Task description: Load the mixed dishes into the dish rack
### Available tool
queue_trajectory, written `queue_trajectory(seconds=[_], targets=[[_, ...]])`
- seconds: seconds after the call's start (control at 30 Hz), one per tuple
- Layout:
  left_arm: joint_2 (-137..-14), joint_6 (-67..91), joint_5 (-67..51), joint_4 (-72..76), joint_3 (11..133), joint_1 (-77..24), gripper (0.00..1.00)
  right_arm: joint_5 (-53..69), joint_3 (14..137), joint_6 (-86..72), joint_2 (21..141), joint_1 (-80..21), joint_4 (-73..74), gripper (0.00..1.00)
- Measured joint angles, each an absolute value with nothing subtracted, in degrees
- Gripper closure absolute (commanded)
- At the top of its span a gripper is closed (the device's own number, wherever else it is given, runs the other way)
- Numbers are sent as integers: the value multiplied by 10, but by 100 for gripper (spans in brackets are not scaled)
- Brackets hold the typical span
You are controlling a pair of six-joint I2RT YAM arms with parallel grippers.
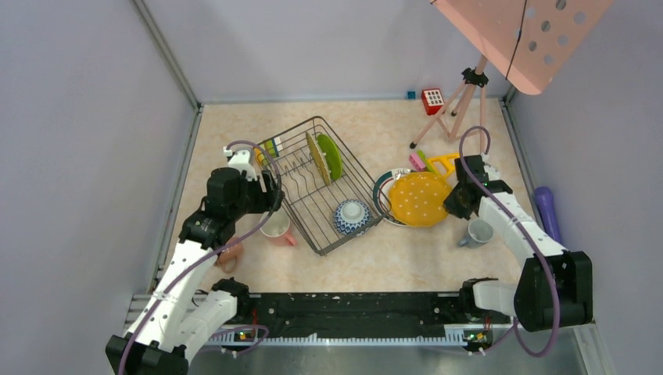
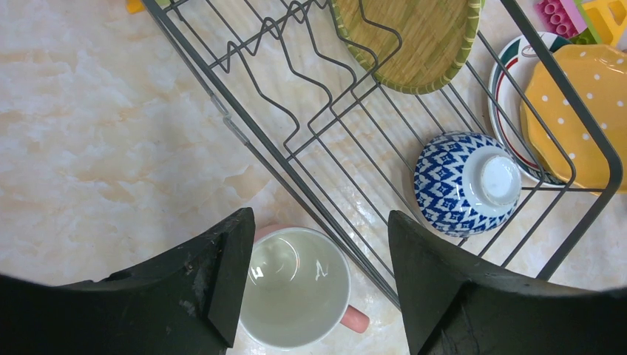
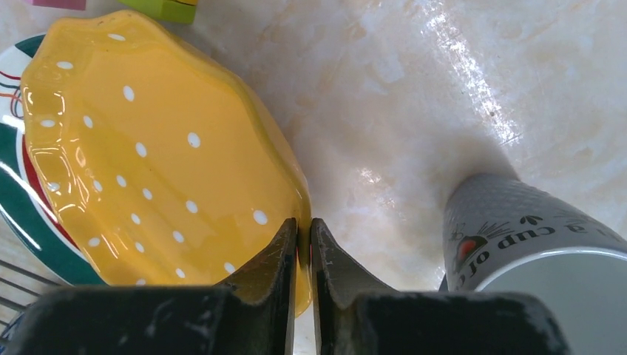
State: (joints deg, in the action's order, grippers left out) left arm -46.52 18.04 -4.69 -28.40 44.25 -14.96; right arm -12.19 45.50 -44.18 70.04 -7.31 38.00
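Clamping with the right gripper (image 3: 303,222) onto the scalloped rim of the glossy yellow-orange dotted ceramic plate (image 3: 148,148), jaws all but closed with a sliver of yellow edge between them. Lying flat atop the round white plate with green-red rim (image 3: 13,185), just beside the rectangular dark metal wire dish rack (image 1: 322,250), toward the right edge of the pale marble-patterned table (image 1: 406,266). Probably stiff, fairly heavy for a thin edge pinch, slick with glaze and breakable; best to bite deep on the rim, lift slowly, and tilt upright only once clear of the plate beneath, watching for slip or swing. Hovering released and spread wide with the left gripper (image 2: 319,218) over the white-lined pink ceramic mug (image 2: 296,296), just outside the rack's side nearest the left edge. Already inside the rack: the upturned blue-white patterned bowl (image 2: 462,181) at its near corner and the lime green plate (image 1: 334,155) standing in the slots beside a woven tan tray (image 2: 414,37). Waiting upright nearer the right edge, close to the right gripper: the printed grey-blue mug (image 3: 517,237), likely sturdy, easiest taken by the wall or rim.
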Motion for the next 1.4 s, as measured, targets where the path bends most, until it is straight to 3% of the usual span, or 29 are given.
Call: queue_trajectory(seconds=[0.17,0.37,0.6,0.8,0.9,1.2,1.4], targets=[[-465,180,-50,-284,442,-150,28,-117,446,-441,710,-73,358,84],[-465,180,-50,-283,442,-150,28,-102,434,-440,719,-73,322,70],[-465,180,-49,-283,442,-150,28,-91,425,-439,719,-73,295,38],[-465,180,-49,-283,442,-150,27,-86,401,-437,719,-73,267,33],[-465,180,-49,-283,442,-150,27,-79,382,-437,719,-73,243,39],[-465,180,-49,-283,442,-150,27,-68,352,-445,681,-72,193,97],[-465,180,-49,-283,442,-150,27,-76,352,-444,649,-71,211,100]])
